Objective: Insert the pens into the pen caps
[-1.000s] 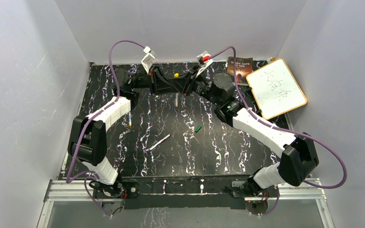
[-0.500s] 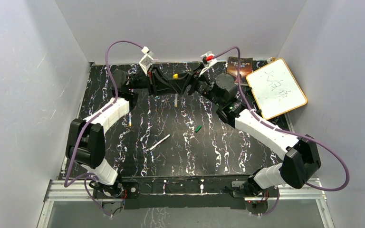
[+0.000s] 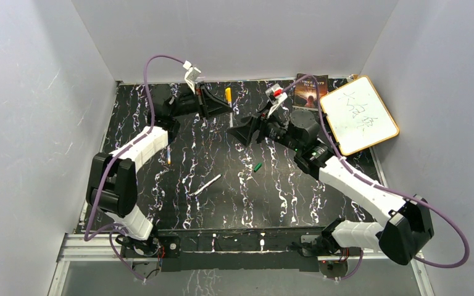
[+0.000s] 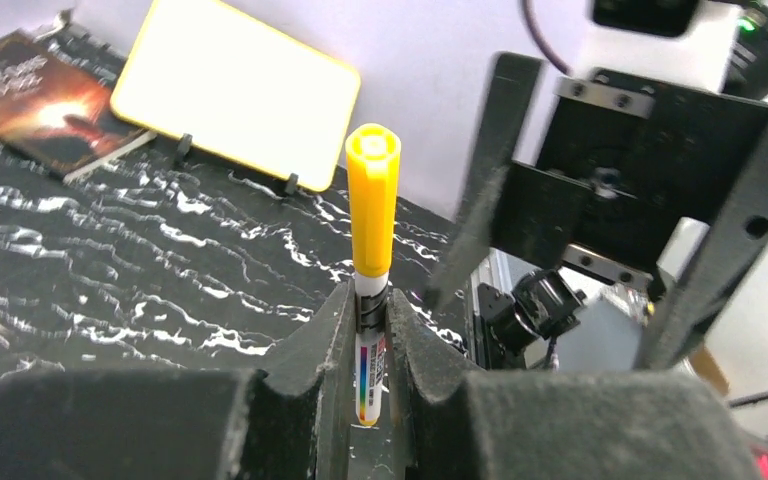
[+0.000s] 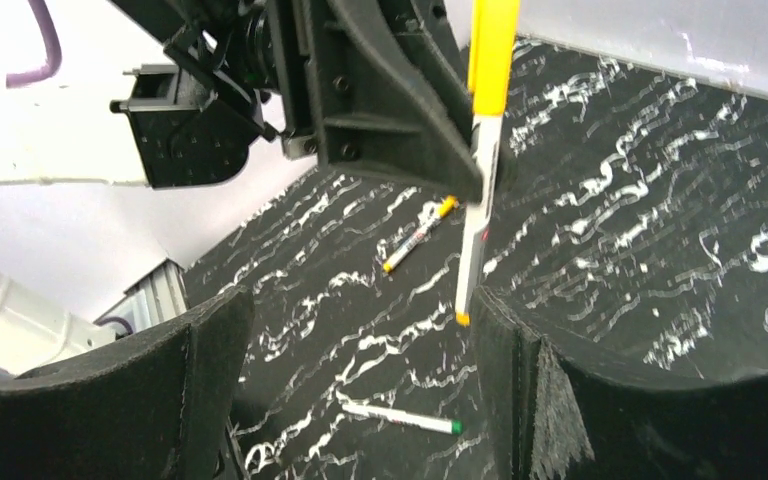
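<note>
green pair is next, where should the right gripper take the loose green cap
Probably across the middle of the green cap, coming straight down from above: it lies on its side, angled diagonally, so the right gripper should straddle its short width.

The bench has a black top with white marble veining. A dark-covered book leans against the wall at the far edge, right of centre. Just beside it, in the far right corner, a whiteboard with an orange-yellow frame carries handwritten marks and stands on small black feet. Plain white walls enclose three sides. An aluminium rail runs along the near edge.
</note>
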You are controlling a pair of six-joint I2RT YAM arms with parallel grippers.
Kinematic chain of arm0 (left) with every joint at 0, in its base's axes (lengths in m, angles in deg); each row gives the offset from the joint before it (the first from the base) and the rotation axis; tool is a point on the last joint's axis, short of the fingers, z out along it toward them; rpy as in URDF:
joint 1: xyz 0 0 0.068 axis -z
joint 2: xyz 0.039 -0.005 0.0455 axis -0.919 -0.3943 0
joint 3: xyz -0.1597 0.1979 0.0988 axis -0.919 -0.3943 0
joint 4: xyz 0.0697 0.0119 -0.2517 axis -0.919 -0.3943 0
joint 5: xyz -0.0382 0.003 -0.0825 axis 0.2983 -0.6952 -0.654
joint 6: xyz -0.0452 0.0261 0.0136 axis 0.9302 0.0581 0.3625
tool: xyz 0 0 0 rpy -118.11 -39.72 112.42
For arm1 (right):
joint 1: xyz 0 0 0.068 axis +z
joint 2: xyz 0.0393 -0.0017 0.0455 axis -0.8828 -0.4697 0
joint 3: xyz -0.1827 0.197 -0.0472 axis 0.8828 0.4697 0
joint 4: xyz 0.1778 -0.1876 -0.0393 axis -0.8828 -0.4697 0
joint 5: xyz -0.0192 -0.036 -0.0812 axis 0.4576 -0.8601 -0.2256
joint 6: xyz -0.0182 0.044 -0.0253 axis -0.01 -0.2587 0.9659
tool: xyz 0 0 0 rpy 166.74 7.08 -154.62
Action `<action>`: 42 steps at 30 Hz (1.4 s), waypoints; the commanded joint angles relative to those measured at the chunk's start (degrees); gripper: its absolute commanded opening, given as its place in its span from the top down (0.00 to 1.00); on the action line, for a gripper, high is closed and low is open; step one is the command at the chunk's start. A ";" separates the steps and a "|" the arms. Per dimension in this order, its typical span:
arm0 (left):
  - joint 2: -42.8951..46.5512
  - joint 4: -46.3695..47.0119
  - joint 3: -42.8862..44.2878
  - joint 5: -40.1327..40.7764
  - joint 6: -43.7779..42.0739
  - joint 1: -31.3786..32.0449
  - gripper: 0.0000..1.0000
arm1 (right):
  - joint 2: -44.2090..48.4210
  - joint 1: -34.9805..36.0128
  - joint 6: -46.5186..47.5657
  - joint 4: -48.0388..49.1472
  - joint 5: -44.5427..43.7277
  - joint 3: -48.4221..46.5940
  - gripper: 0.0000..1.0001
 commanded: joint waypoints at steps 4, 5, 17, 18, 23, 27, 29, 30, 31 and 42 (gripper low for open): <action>-2.37 -50.20 10.17 20.28 -26.61 -0.22 1.00 | 6.86 -4.30 0.22 -3.09 -0.78 4.24 0.23; -3.44 -57.72 12.72 24.78 -30.55 -0.26 1.00 | 7.02 -4.93 0.34 -3.66 -0.80 4.63 0.23; -9.09 -81.52 14.79 58.99 -33.64 -2.12 1.00 | 3.09 -7.13 -0.31 -3.83 2.48 5.55 0.25; -9.24 -81.00 13.80 59.82 -33.48 -2.23 1.00 | 2.83 -7.14 -0.35 -3.79 2.55 5.68 0.25; -11.46 -82.69 12.34 63.57 -34.74 -3.48 1.00 | 2.78 -7.14 -1.06 -2.78 2.82 6.89 0.26; -12.66 -84.53 11.87 68.40 -35.38 -4.27 1.00 | 2.11 -7.14 -1.48 -2.40 3.51 7.55 0.26; -12.36 -84.19 10.77 70.35 -35.51 -4.66 1.00 | 1.37 -7.13 -1.36 -2.37 3.96 7.38 0.26; -12.29 -84.10 10.28 70.96 -35.63 -5.09 1.00 | 1.01 -7.17 -1.19 -2.49 4.14 7.20 0.26; -12.33 -83.91 9.70 71.83 -35.71 -5.62 1.00 | 0.70 -7.21 -1.06 -2.61 4.33 6.99 0.26; -14.19 -82.55 8.09 74.15 -36.40 -8.68 1.00 | -0.77 -7.31 -1.09 -1.98 4.86 6.85 0.27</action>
